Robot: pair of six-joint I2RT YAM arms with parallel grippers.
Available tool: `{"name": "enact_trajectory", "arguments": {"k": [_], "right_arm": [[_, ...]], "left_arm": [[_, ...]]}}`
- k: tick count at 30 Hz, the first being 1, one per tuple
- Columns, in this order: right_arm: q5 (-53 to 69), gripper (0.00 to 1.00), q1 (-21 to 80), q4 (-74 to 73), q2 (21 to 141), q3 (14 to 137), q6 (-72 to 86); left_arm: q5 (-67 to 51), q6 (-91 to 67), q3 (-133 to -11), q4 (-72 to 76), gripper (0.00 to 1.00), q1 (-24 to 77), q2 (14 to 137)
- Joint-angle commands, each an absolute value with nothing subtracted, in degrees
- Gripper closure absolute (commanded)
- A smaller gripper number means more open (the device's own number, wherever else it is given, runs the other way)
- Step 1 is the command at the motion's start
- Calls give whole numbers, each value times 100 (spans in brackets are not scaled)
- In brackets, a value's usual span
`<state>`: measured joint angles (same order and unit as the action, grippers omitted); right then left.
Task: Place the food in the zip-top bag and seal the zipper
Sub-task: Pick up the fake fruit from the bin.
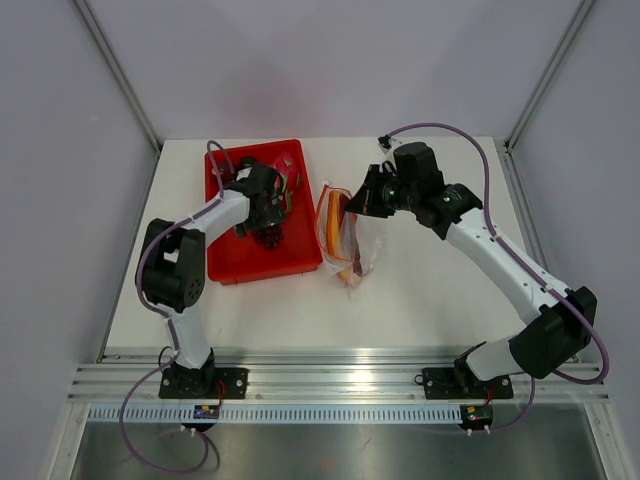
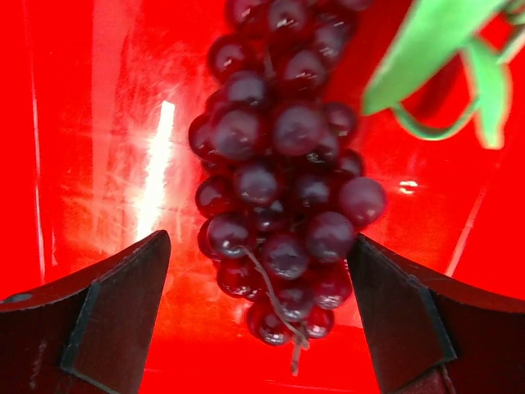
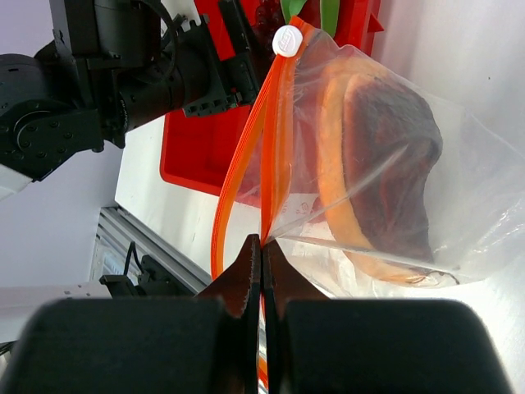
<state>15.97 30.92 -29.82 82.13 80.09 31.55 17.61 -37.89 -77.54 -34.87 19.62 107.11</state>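
Worktop (image 1: 420, 300), white and flat, enclosed by pale grey walls (image 1: 350, 60), with a metal rail (image 1: 340, 385) along its near edge. A red bin (image 1: 250, 265) sits on the worktop's left half. Just right of the bin is the clear zip-top bag (image 1: 358, 240), its mouth gaping, with an orange-and-brown piece of food (image 3: 385, 139) inside. In the bin lies a dark red grape bunch (image 2: 279, 189) beside a pink dragon fruit (image 2: 426, 49). The left hand (image 1: 268, 215) is down in the bin, spread wide, one finger either side of the bunch, gripping nothing. The right hand (image 1: 362, 200), right of the bin, is pinched tight on the orange zipper (image 3: 246, 156) at the bag's mouth, holding that edge up.
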Motion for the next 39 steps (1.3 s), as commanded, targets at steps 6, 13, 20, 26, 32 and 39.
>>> {"name": "enact_trajectory", "arguments": {"k": [6, 13, 20, 26, 32, 39], "right_arm": [[1635, 100, 3182, -2847, 8121, 8182, 3138], [1608, 100, 3199, -2900, 8156, 8235, 3138], [1608, 100, 3199, -2883, 8261, 8227, 3111], [1670, 100, 3208, -2768, 8393, 8218, 3155], [1670, 100, 3217, -2672, 8499, 8235, 3173], [1705, 100, 3225, -2575, 8587, 8279, 3217]], "left_arm": [[1635, -3841, -7725, -3024, 21, 1820, 10968], [1240, -3665, -7805, -2857, 47, 1714, 11312], [1002, -3358, -7400, -2584, 77, 1705, 9872], [388, -2901, -7321, -2522, 85, 1714, 8281], [-1219, -2558, -7383, -2199, 87, 1810, 7349], [-3619, -2908, -7375, -1408, 92, 2021, 7357]]}}
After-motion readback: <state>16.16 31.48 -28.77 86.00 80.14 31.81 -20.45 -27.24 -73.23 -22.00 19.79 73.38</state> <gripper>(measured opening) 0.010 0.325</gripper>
